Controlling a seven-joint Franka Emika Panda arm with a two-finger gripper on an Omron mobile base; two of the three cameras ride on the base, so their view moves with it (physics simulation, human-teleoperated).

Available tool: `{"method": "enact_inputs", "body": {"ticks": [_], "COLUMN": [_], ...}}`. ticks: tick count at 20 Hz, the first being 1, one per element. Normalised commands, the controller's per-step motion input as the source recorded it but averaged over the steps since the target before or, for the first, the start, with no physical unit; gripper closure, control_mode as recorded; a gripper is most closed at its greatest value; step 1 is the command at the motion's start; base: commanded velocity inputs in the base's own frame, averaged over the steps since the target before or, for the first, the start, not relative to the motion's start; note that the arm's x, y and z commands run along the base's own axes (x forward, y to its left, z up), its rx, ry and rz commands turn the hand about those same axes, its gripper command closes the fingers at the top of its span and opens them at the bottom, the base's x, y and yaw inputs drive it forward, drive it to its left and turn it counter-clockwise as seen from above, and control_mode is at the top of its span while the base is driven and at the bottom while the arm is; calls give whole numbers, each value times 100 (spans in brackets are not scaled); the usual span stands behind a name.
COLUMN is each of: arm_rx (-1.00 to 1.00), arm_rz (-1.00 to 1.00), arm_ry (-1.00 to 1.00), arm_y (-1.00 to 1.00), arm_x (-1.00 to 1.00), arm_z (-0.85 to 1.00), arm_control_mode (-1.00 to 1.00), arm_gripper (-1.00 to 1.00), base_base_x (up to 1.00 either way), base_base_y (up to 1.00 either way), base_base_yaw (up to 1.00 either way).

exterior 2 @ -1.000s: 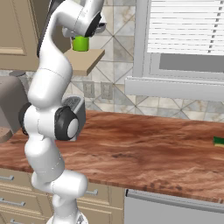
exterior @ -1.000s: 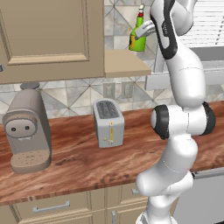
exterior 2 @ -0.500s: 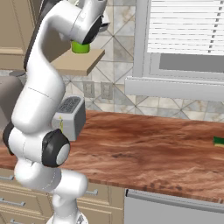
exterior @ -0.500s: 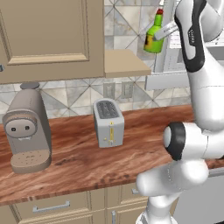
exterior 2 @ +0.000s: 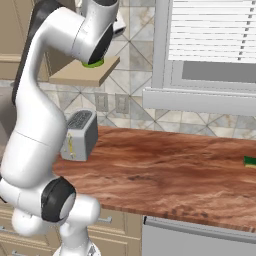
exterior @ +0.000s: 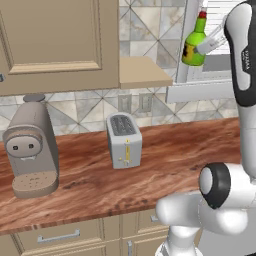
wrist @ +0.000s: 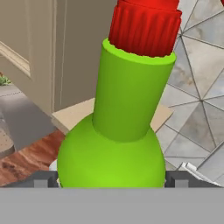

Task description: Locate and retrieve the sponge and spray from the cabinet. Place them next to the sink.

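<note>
Gripper clamped on spray, bottle held aloft, upright between fingers. Cabinet side shelf below and beside hand. Sponge far off on countertop. Toaster well below.

White Franka arm reared tall, elbow bent, wrist reaching toward 11 o'clock in left base view; gripper jaws clamped on bright green plastic spray bottle.

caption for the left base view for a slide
Claw holds the green spray bottle aloft right of the shelf, above the toaster.
</note>
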Motion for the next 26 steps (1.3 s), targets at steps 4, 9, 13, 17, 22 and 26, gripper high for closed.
{"method": "enact_inputs", "body": {"ticks": [4,9,13,17,22,26], "arm_rx": [-13,-10,-3,-1,2,2], "arm_rz": [1,1,0,0,0,-1], "arm_ry": [0,-4,-3,-9,-9,-1], "arm_y": [-35,-32,-39,-30,-9,-8], "arm_x": [-66,-30,-1,-5,-15,-5], "arm_z": [-22,-55,-63,-53,-36,-35], "arm_control_mode": [-100,-100,-100,-100,-100,-100], "arm_gripper": [100,100,100,100,100,100], "base_base_x": [0,0,0,0,0,0], "base_base_y": [0,0,0,0,0,0], "base_base_yaw": [0,0,0,0,0,0]}}
